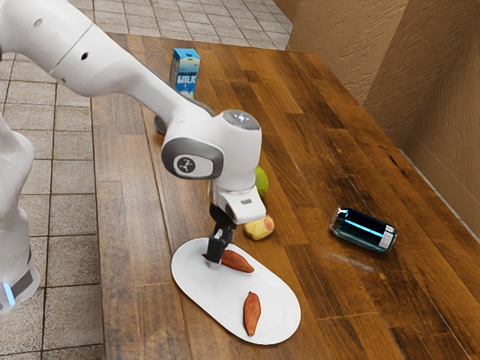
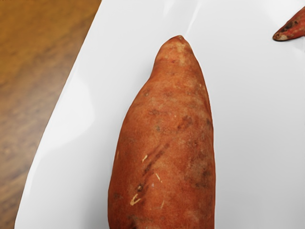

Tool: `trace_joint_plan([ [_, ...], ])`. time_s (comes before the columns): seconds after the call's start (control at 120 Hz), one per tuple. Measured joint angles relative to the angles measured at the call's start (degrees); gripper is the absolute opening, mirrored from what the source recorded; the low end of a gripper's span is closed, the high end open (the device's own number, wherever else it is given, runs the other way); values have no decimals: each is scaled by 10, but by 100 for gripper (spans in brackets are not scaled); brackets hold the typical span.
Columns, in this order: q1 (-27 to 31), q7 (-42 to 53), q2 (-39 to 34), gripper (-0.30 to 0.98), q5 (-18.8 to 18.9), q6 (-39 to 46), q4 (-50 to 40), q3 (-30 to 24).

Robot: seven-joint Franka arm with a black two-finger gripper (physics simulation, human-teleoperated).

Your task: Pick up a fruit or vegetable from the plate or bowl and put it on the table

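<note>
**Gripper Is Low at the Sweet Potato, and the Grasp Is the Matter in Hand**

From where I stand, the arm reaches down to the white plate (image 1: 217, 300), and its black gripper (image 1: 216, 256) is at one end of a sweet potato (image 1: 238, 261). This sweet potato lies on the plate, near the rim. The wrist view shows its thick body running under the hand, with the narrow tip pointing away. Whether the jaws are released or clenched, or have the vegetable between them, I cannot tell.

I judge that the step in hand is the grasp, and that the carrying is not begun. A second sweet potato (image 1: 252, 314) rests apart on the same plate, and it can be left alone.

The next move, in my opinion, calls for a firm hold across the thick part, because near the tapering end the vegetable could turn or slip out. Then it should be raised straight up, well over the rim, so that the plate is not dragged. For the placing, I would choose the bare wood of the table (image 1: 311, 281) between the plate and the dark glass bottle (image 1: 364, 231), and lower it gently there, because such a shape may roll.
</note>
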Motion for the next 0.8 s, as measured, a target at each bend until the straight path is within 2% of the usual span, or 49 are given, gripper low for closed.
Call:
trace_joint_plan([
  [0.675,3,-3,29,68,11,12,26,0],
  [0.8,1,-7,30,44,11,17,25,0],
])
